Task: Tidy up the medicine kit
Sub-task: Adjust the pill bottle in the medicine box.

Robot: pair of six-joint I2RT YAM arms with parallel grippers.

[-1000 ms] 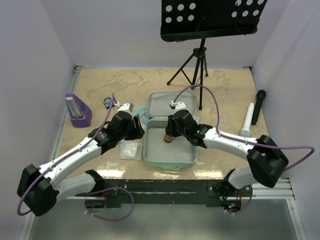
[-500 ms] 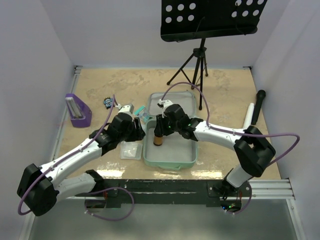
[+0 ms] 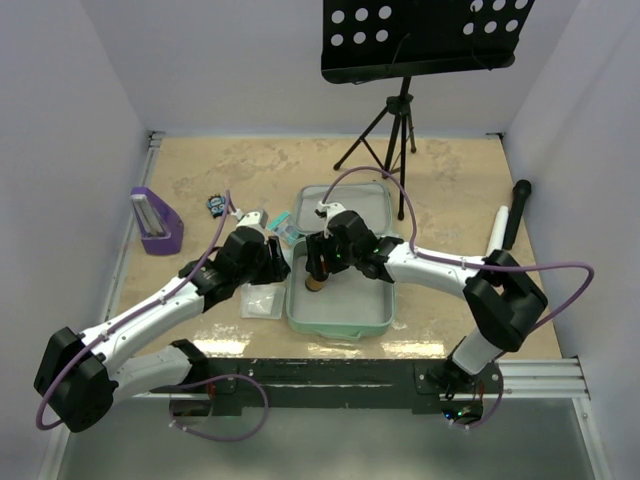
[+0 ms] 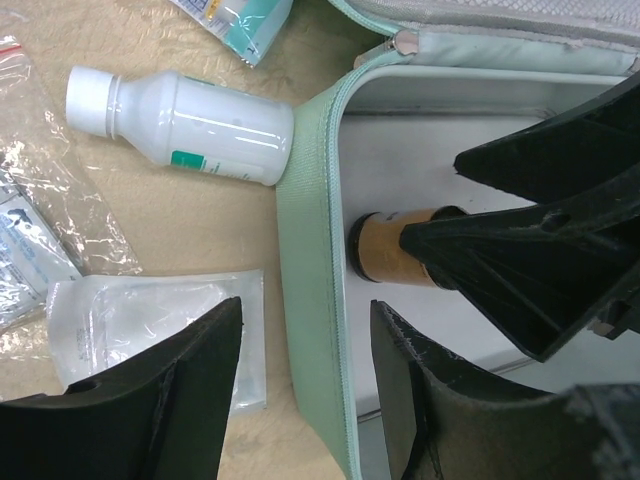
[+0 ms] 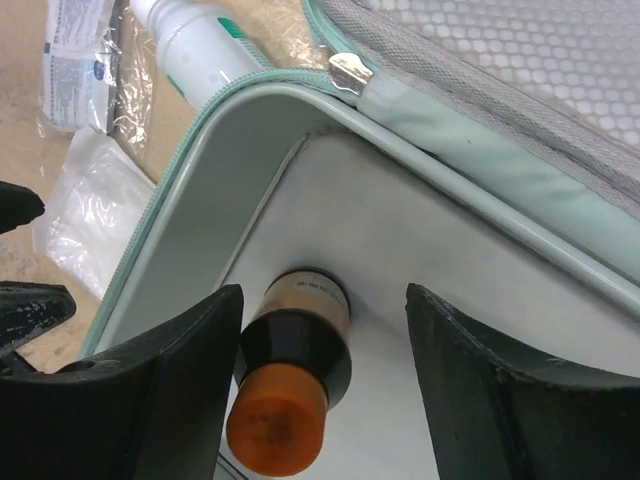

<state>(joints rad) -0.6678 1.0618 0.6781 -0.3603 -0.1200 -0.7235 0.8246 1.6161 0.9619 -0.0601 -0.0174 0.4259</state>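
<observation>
Now, medicine kit [image 3: 350,312]: lid open, tabletop [image 3: 455,190] centre.
Amber bottle [image 5: 292,365]: inside kit, 9 o'clock wall.
Right end effector [image 5: 322,298]: spread, straddling bottle, no grip.
Left end effector [image 4: 305,310]: parted, empty, over kit's 9 o'clock rim.

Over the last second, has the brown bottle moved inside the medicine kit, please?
Yes: the brown bottle shifted left, from the medicine kit's middle to its left wall.

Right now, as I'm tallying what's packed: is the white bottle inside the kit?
No, the white bottle lies on its side on the table, outside the kit wall.
</observation>
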